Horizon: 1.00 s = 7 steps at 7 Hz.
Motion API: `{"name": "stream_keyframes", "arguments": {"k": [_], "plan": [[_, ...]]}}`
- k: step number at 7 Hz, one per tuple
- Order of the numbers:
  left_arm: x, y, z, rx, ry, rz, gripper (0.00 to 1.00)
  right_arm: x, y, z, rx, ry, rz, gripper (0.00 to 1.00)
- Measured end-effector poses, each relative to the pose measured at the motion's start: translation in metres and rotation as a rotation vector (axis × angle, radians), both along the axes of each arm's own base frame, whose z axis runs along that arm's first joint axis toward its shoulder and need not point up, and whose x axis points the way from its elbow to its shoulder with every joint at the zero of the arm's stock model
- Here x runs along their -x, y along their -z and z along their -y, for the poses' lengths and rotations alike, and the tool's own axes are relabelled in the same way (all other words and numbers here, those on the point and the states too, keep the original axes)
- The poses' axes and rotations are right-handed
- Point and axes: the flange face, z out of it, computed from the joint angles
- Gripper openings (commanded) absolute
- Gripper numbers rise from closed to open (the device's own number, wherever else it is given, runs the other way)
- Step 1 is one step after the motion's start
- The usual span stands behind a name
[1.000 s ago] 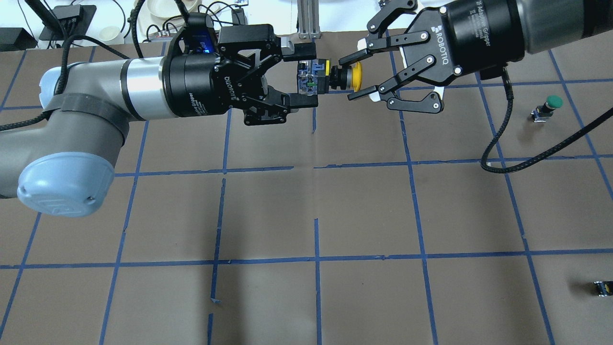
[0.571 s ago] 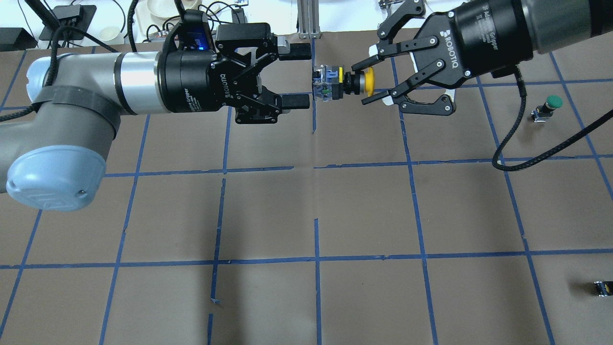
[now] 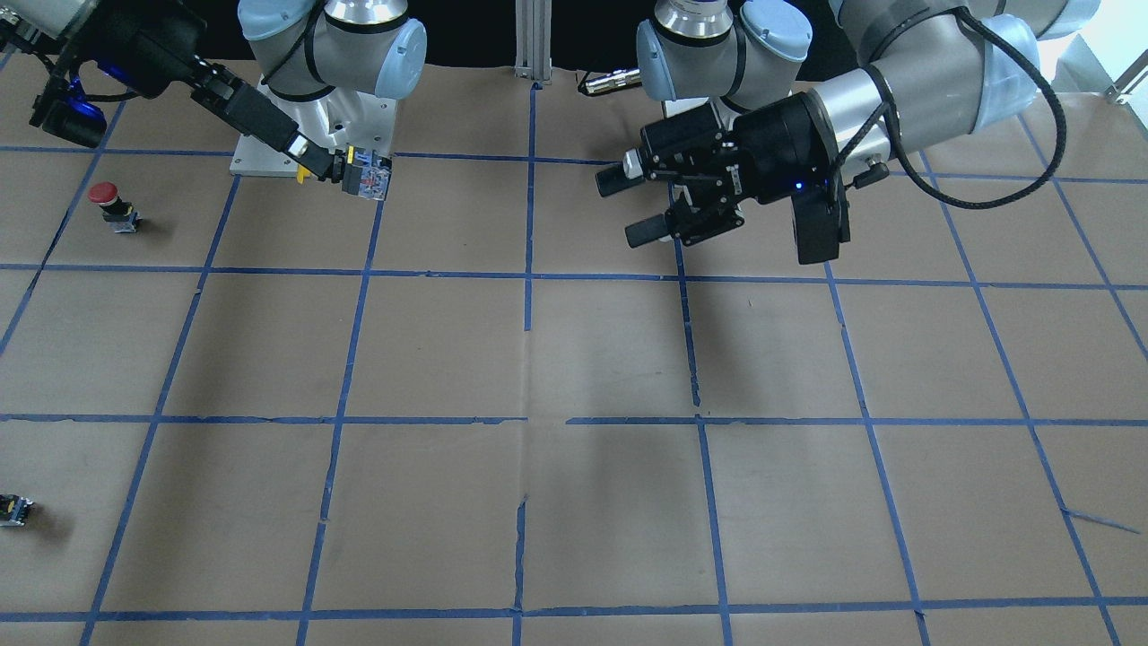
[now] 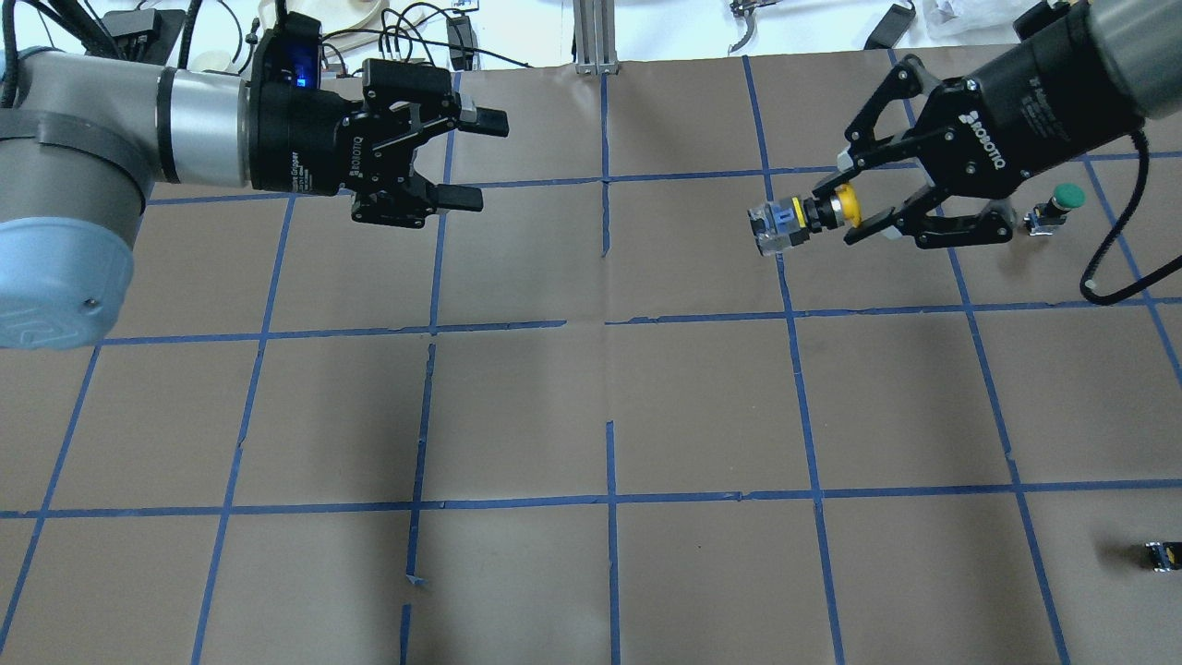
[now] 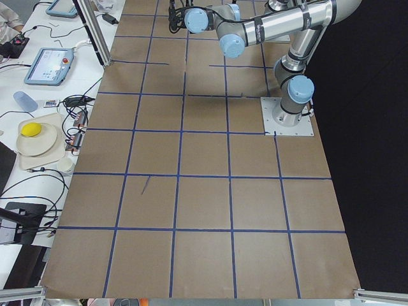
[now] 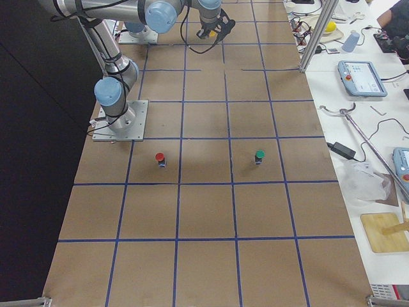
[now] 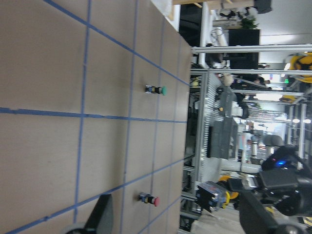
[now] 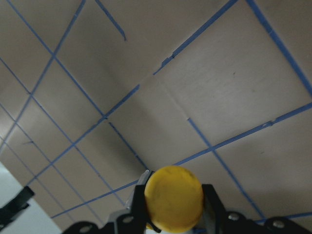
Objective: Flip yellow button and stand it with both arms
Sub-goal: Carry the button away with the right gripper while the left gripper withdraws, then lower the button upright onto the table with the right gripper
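Button: yellow button [image 4: 796,220] is held sideways in the upper right of the overhead view, clear of the table [image 4: 609,406], with its cap toward the gripper's palm and its block body pointing at the frame's centre
Right gripper: right gripper [image 4: 836,218] is clamped on the yellow button at its cap end; in the right wrist view the cap sits at bottom centre with a finger on either side
Left gripper: left gripper [image 4: 480,159] is in the upper left of the overhead view, fingers spread wide and pointing toward the centre, well apart from the yellow button
Green button: green-capped button [image 4: 1060,205] stands upright on the table near the right edge of the overhead view, just beside the right gripper
Red button: red-capped button [image 3: 114,205] stands upright at the left edge of the front-facing view
Small piece: red-capped button's body shows at the lower right edge of the overhead view
Table: brown paper crossed by a blue tape grid
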Motion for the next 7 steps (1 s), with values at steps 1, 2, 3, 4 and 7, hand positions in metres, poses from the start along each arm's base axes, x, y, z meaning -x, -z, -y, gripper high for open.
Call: {"name": "stream_keyframes", "arguments": {"k": [1,2,3,4,7], "plan": [[-0.008,0.004,0.017,-0.006,0.012,0.145,0.93,0.012,0.009,-0.003,0.059,-0.165,-0.087,0.27],[-0.013,0.005,0.032,-0.017,0.031,0.299,0.96,0.027,0.022,-0.005,0.101,-0.302,-0.143,0.27],[-0.017,0.006,0.045,-0.032,0.060,0.475,0.99,0.047,0.040,-0.005,0.144,-0.407,-0.180,0.27],[-0.022,0.003,0.053,-0.040,0.115,0.685,0.99,0.071,0.060,-0.005,0.204,-0.507,-0.223,0.27],[-0.033,-0.045,0.037,-0.061,0.278,1.009,0.99,0.135,0.106,-0.015,0.378,-0.844,-0.294,0.27]]}}
